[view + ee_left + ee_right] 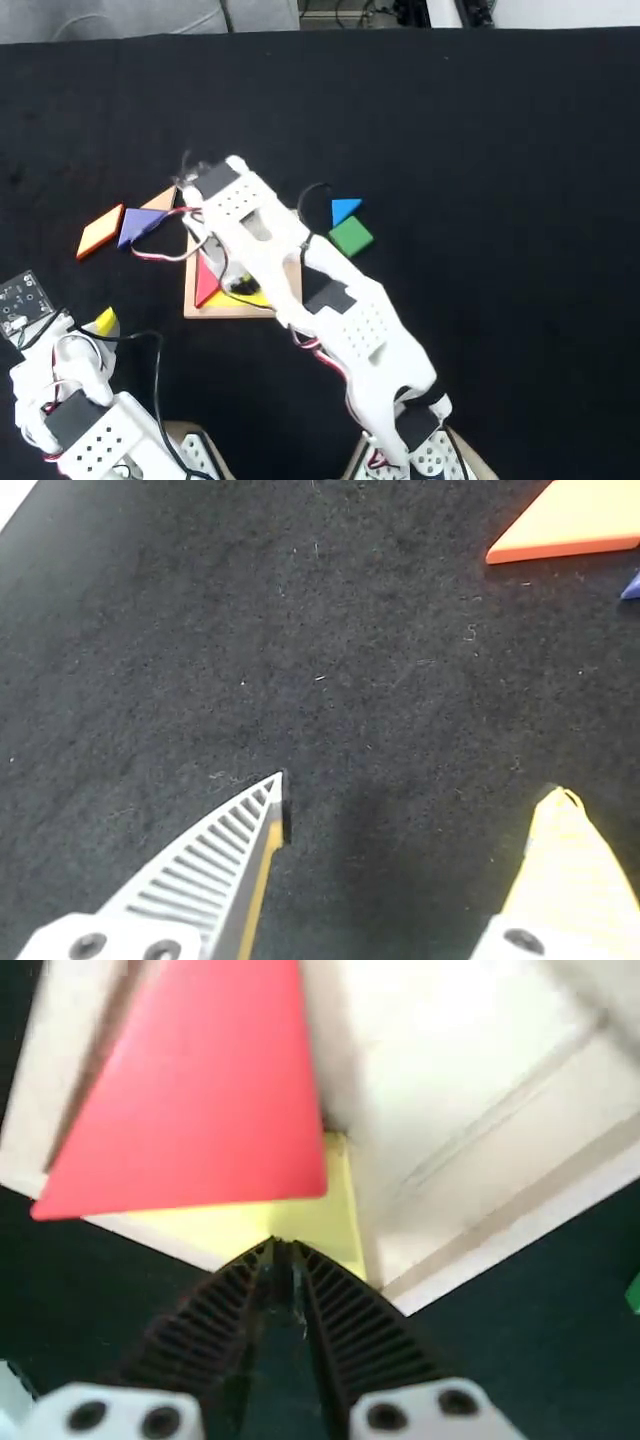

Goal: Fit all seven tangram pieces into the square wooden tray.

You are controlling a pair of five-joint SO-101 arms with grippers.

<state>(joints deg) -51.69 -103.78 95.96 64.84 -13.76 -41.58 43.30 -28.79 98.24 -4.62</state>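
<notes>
2 white arms (360,330), black servos (330,297), red-white cables (165,257).

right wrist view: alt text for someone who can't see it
The right gripper, shut, points its tips at a yellow piece in the wooden tray. A red triangle sits partly on top of the yellow piece, and black table shows around the tray.

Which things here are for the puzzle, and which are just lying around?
For the puzzle: wooden tray, red triangle, yellow piece, blue triangle, green square, purple triangle, orange piece, tan triangle.
Not for the puzzle: small circuit board, cables beyond the table.
</notes>
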